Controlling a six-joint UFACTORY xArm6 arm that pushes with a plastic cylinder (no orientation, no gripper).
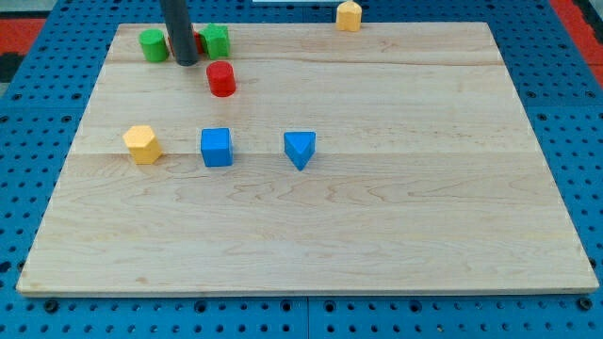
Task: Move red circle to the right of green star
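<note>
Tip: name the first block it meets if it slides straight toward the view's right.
Probably the red cylinder, just right of my tip and slightly lower; depth is unclear, so it might slip past above it.

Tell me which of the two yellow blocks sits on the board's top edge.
The yellow block at the view's top right; the other yellow block lies mid-board at the left.

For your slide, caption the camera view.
My tip sits between two green blocks, red cylinder just below-right.
</note>
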